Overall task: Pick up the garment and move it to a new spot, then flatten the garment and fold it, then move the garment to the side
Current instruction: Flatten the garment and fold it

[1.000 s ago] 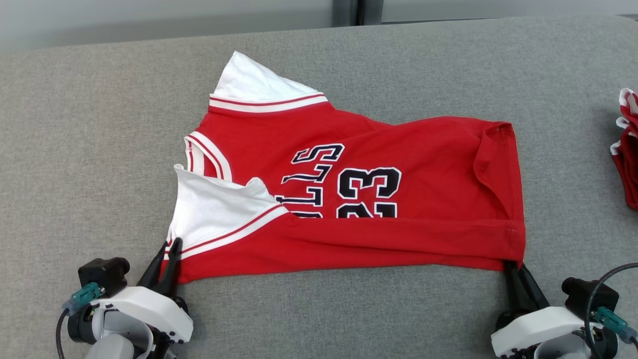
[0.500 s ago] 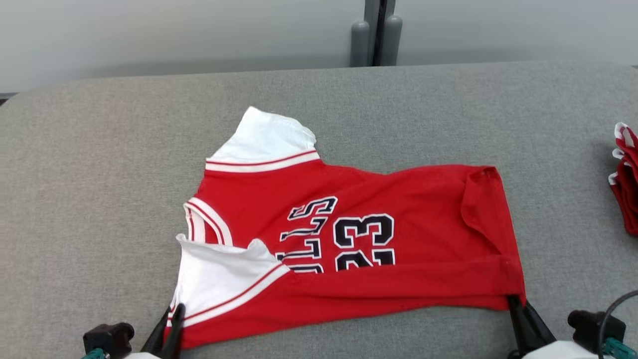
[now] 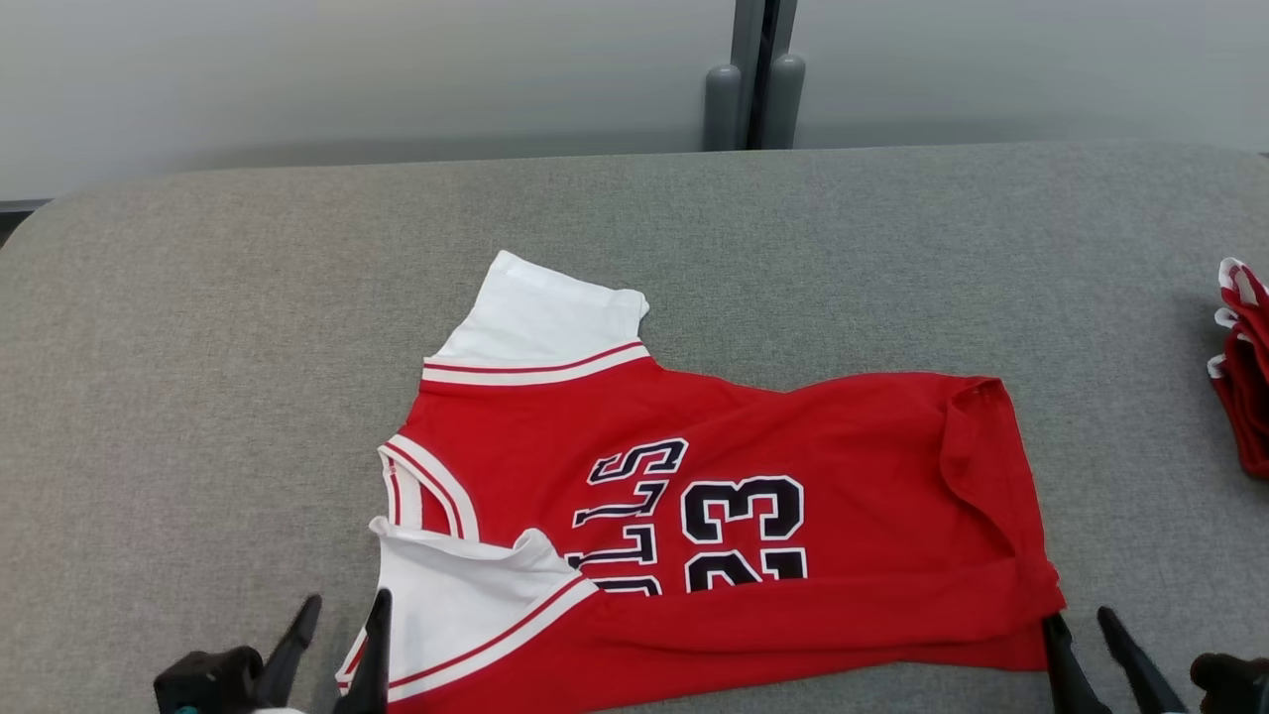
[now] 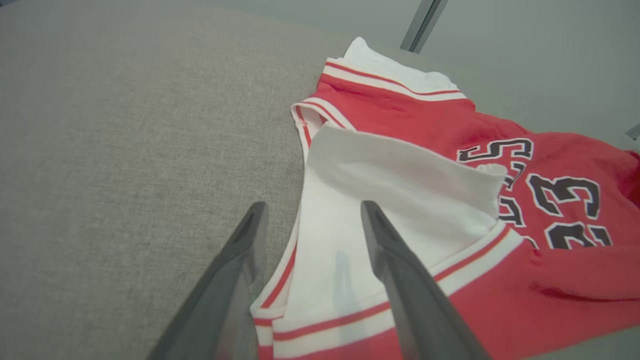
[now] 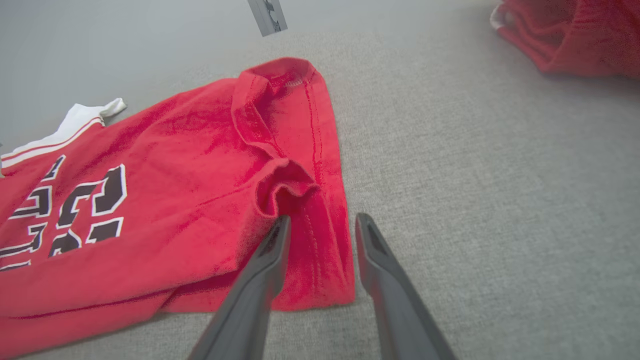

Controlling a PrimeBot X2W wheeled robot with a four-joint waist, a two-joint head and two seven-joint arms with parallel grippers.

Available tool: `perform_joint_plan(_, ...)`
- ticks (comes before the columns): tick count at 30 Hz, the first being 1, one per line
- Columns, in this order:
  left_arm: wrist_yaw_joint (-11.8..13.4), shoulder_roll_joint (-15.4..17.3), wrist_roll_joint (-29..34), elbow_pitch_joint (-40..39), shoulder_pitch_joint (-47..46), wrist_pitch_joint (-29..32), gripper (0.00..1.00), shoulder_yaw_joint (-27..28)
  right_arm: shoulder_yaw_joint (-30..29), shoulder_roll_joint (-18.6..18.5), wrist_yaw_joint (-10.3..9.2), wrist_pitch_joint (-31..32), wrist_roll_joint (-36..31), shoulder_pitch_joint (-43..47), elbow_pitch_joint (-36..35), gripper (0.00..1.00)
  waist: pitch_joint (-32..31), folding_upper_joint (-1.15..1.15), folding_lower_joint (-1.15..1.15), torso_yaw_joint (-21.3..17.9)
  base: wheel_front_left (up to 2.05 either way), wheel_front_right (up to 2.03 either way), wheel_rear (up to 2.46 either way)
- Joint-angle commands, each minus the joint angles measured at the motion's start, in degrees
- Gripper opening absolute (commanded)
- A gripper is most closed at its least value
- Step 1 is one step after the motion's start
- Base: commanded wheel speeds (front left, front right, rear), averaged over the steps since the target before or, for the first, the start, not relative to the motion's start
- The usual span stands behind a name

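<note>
The garment (image 3: pixel 843 446) is a red jersey with white sleeves and black "23" lettering. It lies on the grey table (image 3: pixel 198 347) with its near long edge folded over onto the body. My left gripper (image 3: pixel 344 607) is open at the near left corner. In the left wrist view the left gripper (image 4: pixel 312 205) has its fingers either side of the white sleeve's striped edge (image 4: pixel 345 235). My right gripper (image 3: pixel 1083 623) is open at the near right corner. The right wrist view shows the right gripper (image 5: pixel 324 217) with its left finger at the rumpled red hem (image 5: pixel 320 240), which is still raised off the table.
A second bundle of red and white cloth (image 3: pixel 1244 367) sits at the table's right edge, also seen in the right wrist view as a red heap (image 5: pixel 575 35). A grey post (image 3: pixel 753 79) stands behind the far edge. Bare table stretches left of the jersey.
Both grippers, shut on the jersey's near corners before, have opened and let the cloth go. The camera has tilted up, so the whole picture sits lower.
</note>
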Motion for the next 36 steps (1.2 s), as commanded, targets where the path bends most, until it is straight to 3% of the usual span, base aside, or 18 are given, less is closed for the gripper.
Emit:
perform_joint_plan(1, 0.9, 0.6, 1.2, -1.2, -1.5, -1.6, 1.00, 0.7, -0.6, -0.2, 0.02, -0.4, -1.0, -1.0, -1.6, 1.00, 0.1, 0.00, 0.00, -0.4, 0.00, 0.00, 0.00)
perform_joint_plan(8, 4.5, 1.5, 4.9, -6.5, -4.4, -7.6, 1.00, 3.6, -3.8, -0.2, 0.02, 0.0, -5.2, -3.1, -10.7, 1.00, -0.1, 0.00, 0.00, -1.4, 0.00, 0.00, 0.00)
perform_joint_plan(15, 6.7, 3.3, 7.7, -11.1, -5.4, -8.8, 1.00, 5.1, -3.3, -0.2, 0.02, 1.3, -7.0, -7.0, -17.9, 1.00, 0.1, 0.00, 0.00, -2.1, 0.00, 0.00, 0.00)
perform_joint_plan(30, 7.8, 4.0, 8.7, -13.7, -6.7, -7.4, 1.00, 3.9, -1.8, -0.2, 0.02, 1.3, -5.8, -8.1, -18.8, 1.00, 2.0, 0.00, 0.00, -1.6, 0.00, 0.00, 0.00)
perform_joint_plan(36, 5.4, 4.8, 9.5, -14.1, -15.5, -4.9, 1.00, 1.5, -1.3, -0.2, 0.02, 1.2, -5.5, -10.2, -19.7, 1.00, 6.4, 0.00, 0.00, -2.0, 0.00, 0.00, 0.00)
